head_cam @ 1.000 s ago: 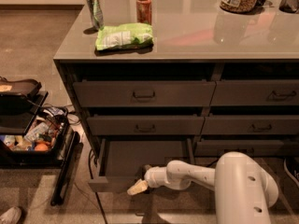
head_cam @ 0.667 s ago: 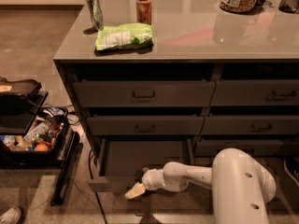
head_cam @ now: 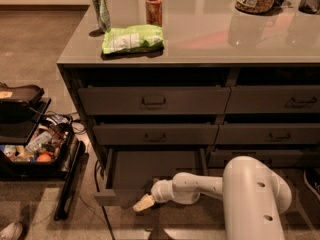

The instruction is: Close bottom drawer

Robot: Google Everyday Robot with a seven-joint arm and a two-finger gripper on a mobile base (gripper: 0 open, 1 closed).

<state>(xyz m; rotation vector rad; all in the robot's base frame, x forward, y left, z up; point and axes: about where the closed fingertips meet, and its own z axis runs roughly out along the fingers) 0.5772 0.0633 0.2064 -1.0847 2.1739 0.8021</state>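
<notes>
1. Far left on the floor sits an open black crate [head_cam: 31,151] full of odds and ends. It is well clear of the cabinet and out of play.
2. Moving right, there is the bottom drawer [head_cam: 150,170], lowest of the wide left column. It is pulled well out, its dark inside on show and its front panel jutting towards us. The middle drawer [head_cam: 155,134] and top drawer [head_cam: 152,100] above it both sit flush.
3. Right at that front panel is the gripper [head_cam: 144,203], low and just ahead of the drawer's front edge, near its middle. Its pale fingers are wide open, with nothing held. Whether the tip touches the panel yet, I cannot tell.
4. That makes the step in hand the push itself. It should meet the panel near the centre, not the corner, so the drawer runs straight on its rails rather than skewing.
5. The drive should go level and straight into the cabinet. A fingertip can skid off a flat front, so slow, steady pressure should serve best.
6. Further right, the white arm [head_cam: 200,186] reaches in from the robot's bulky shoulder [head_cam: 255,199].
</notes>
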